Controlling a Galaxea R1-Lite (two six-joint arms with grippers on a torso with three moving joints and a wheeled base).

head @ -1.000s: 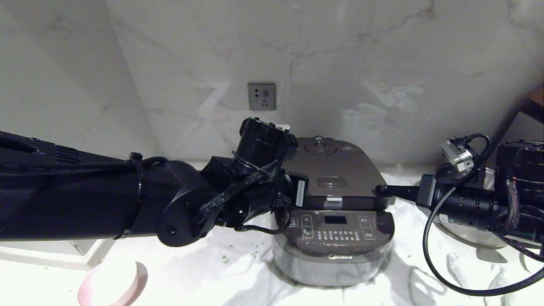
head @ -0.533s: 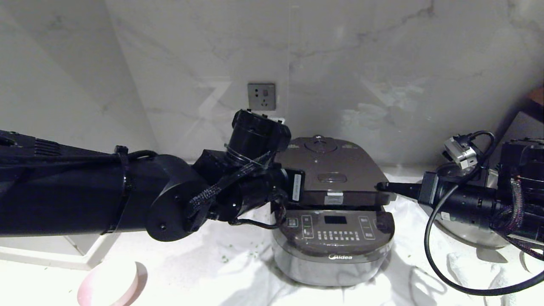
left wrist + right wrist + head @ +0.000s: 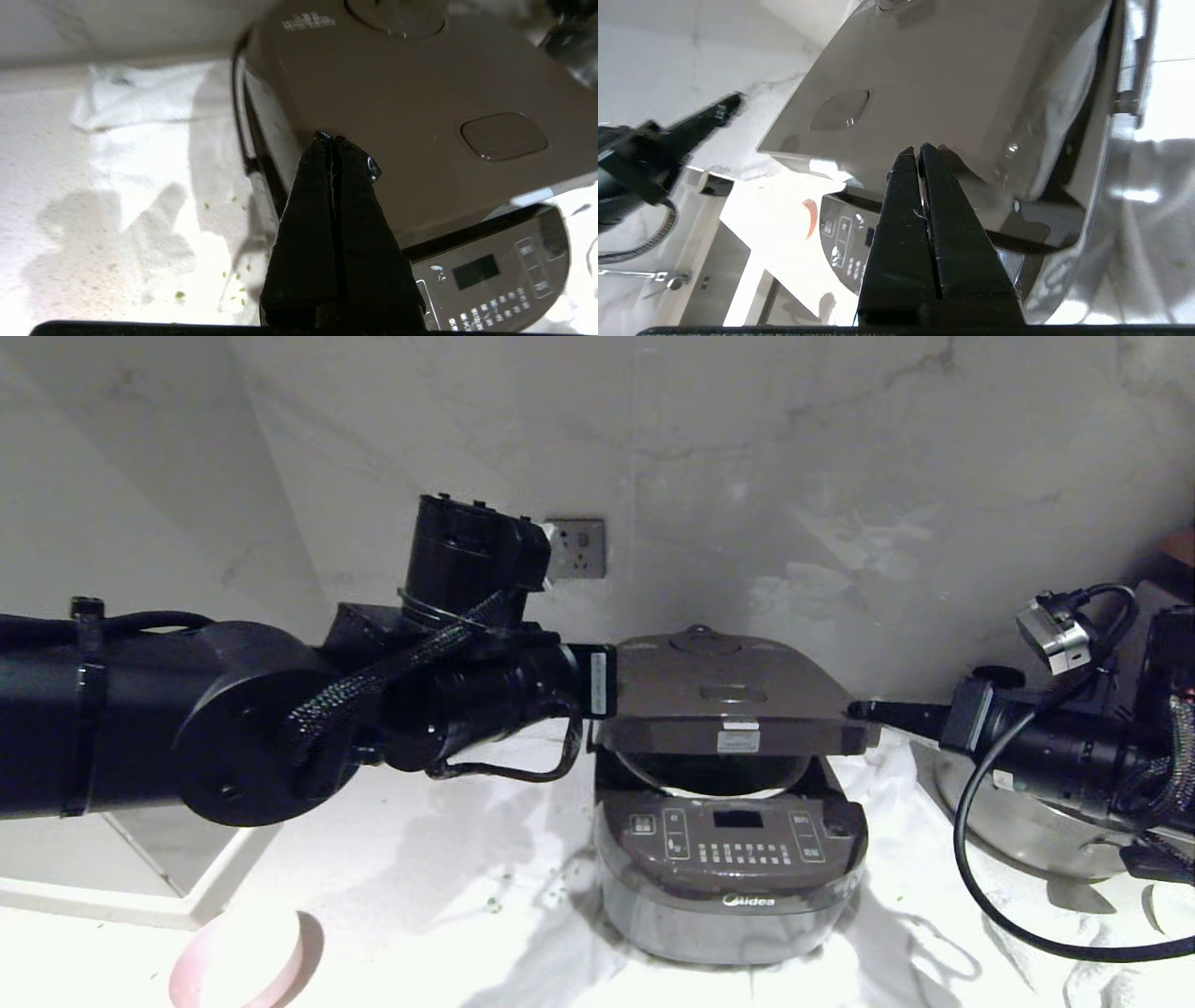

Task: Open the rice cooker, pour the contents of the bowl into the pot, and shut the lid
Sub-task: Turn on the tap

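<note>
Grey-veined marble wall (image 3: 840, 476) w/ power socket (image 3: 576, 548); white cloth (image 3: 523, 933) over bright-lit counter

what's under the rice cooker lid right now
Under the half-raised lid, a gap shows the pot, its pale rim and dark interior. The lid hides whether anything lies inside.

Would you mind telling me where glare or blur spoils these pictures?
Head view: the cloth around the rice cooker is overexposed, and the bowl is washed out. Left wrist view: the far edge of the lid smears. Right wrist view: glare burns out the counter beneath the lid.
</note>
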